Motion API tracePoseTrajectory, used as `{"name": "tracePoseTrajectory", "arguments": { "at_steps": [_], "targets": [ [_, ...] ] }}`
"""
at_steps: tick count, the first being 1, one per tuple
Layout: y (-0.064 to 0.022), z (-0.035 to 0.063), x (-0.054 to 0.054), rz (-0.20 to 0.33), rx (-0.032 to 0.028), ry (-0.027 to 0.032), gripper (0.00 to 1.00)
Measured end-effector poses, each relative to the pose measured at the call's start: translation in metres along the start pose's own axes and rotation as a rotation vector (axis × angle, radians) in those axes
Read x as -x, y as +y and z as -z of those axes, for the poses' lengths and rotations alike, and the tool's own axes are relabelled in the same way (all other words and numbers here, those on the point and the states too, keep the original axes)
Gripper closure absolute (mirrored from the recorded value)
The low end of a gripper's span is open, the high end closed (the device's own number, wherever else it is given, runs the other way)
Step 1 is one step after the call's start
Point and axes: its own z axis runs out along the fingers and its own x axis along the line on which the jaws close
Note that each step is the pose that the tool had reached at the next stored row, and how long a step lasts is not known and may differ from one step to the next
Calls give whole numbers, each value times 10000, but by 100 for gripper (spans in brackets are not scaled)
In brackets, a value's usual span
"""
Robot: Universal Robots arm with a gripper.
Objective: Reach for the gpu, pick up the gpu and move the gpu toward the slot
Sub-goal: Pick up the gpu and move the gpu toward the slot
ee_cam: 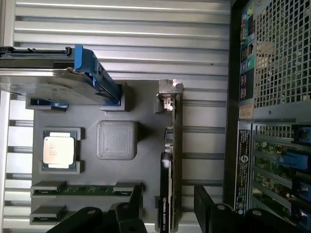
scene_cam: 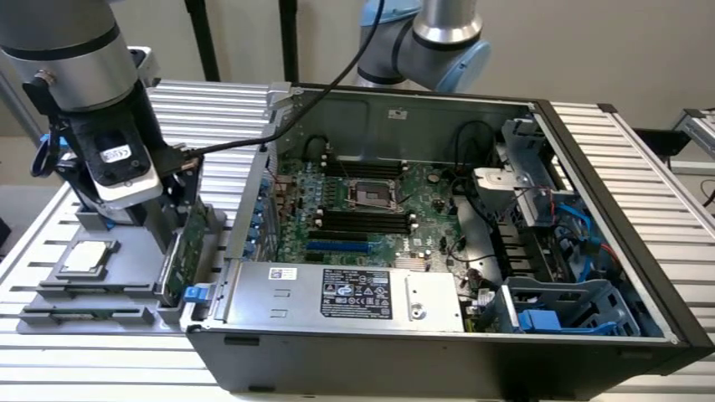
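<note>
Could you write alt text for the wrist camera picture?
A green gpu stands on edge in a gray tray, framed between the robot's two open dark fingers. A square chip and a blue-railed hard drive rest on the same tray; a computer case stands alongside.

I see the gpu [ee_cam: 174, 145], a thin green card with a silver metal piece at one end. It stands up on its long edge. It sits between the gripper's [ee_cam: 167, 196] wide-apart jaws, silver end farthest from them.
</note>
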Motion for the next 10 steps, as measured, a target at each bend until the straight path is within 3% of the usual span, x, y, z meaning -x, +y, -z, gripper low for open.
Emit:
{"name": "tracePoseTrajectory", "arguments": {
  "at_steps": [10],
  "targets": [
    [-6,-182,-5,-5,0,-1,46]
  ]
}}
